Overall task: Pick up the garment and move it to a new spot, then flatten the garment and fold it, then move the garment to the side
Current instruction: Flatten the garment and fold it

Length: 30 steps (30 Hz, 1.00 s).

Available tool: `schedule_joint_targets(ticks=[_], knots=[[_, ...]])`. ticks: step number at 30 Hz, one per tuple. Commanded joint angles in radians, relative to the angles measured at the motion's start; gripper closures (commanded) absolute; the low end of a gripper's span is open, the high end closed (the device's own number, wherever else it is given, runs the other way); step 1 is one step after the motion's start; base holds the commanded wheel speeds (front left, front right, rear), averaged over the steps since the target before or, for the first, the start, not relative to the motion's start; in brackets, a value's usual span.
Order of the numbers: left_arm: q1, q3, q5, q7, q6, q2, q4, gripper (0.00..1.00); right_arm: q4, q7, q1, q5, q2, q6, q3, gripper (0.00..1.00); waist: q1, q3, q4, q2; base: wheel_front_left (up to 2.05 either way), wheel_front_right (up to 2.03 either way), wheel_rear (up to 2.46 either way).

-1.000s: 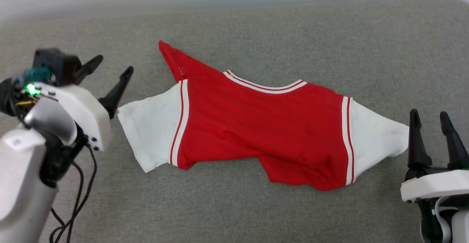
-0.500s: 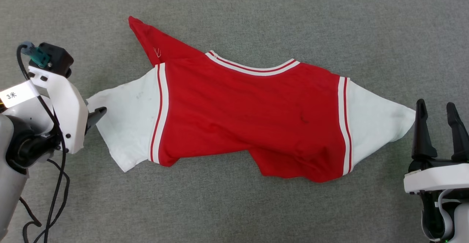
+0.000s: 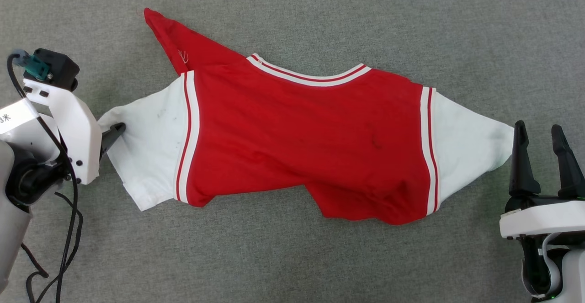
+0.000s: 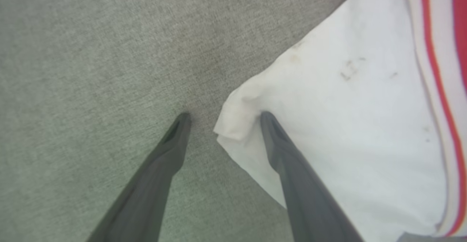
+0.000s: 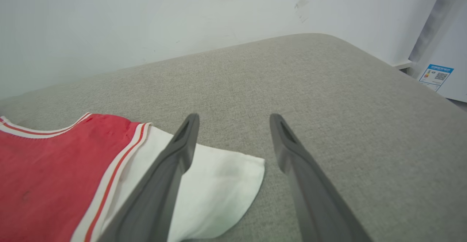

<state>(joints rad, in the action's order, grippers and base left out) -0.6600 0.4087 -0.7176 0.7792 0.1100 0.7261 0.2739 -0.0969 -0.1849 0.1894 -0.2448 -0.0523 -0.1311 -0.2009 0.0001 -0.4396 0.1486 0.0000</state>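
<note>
Item: shirt [image 3: 301, 129], red with white sleeves, lying rumpled on grey cushion [image 3: 320, 257].
Step, as judged: pinch the left sleeve [image 4: 328, 125] at its corner; slide one finger under the hem and gather both layers before closing.
Tooling: left gripper [image 4: 225, 115] fingers apart, straddling that corner, one finger seemingly pressing cloth, nothing clamped. The right gripper [image 3: 538, 127] is apart, empty, just beside the other sleeve [image 5: 219, 183].

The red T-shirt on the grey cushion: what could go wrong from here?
The left gripper is open with only a folded corner of the white sleeve between its fingers, so closing might pinch too little and slip. The right gripper is open beside the other sleeve, holding nothing; a one-sided pull could bunch the T-shirt.
</note>
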Motion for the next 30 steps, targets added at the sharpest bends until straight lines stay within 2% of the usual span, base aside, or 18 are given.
schedule_joint_targets(ticks=[1,2,3,4,7,11,16,23,30], knots=[[0.017,0.017,-0.011,0.02,-0.003,-0.014,0.033,0.0,-0.001,-0.005,0.011,0.005,0.004,0.001,0.001,0.0,-0.0001,-0.005,0.001,0.0,0.0,0.0,0.0],[0.02,0.023,-0.02,0.029,-0.001,-0.018,0.04,0.35,0.0,-0.004,0.012,0.005,0.004,0.001,0.0,0.0,-0.0001,-0.007,0.001,0.0,0.0,0.0,0.0],[0.02,0.023,-0.02,0.029,-0.001,-0.018,0.04,0.35,0.0,-0.004,0.012,0.005,0.004,0.001,0.0,0.0,-0.0001,-0.007,0.001,0.0,0.0,0.0,0.0],[0.025,0.026,-0.032,0.038,0.001,-0.023,0.045,1.0,-0.001,-0.004,0.013,0.006,0.003,0.001,-0.001,0.0,-0.0001,-0.007,0.0,0.0,0.0,0.0,0.0],[0.038,0.031,-0.059,0.047,0.007,-0.03,0.047,1.0,-0.005,0.001,0.013,0.013,0.003,0.001,-0.006,0.0,-0.0001,0.0,-0.006,0.0,0.0,0.0,0.0],[0.051,0.007,-0.064,-0.002,0.008,-0.016,0.017,1.0,-0.006,0.026,0.015,0.034,0.004,0.001,-0.009,0.0,-0.0001,0.028,-0.016,0.0,0.0,0.0,0.0],[0.091,-0.035,-0.076,-0.081,-0.007,0.005,-0.069,1.0,-0.003,0.126,0.008,0.072,-0.027,0.001,-0.007,0.0,-0.0001,0.077,-0.037,0.0,0.0,0.0,0.0],[0.204,-0.077,-0.092,-0.129,-0.044,0.046,-0.249,1.0,0.006,0.455,0.033,0.064,-0.157,0.001,0.031,0.0,-0.0001,0.121,-0.071,0.0,0.0,0.0,0.0],[0.303,-0.093,-0.093,-0.153,-0.086,0.063,-0.432,1.0,0.006,0.803,0.102,0.009,-0.264,0.001,0.054,0.0,-0.0001,0.11,-0.109,0.0,0.0,0.0,0.0]])
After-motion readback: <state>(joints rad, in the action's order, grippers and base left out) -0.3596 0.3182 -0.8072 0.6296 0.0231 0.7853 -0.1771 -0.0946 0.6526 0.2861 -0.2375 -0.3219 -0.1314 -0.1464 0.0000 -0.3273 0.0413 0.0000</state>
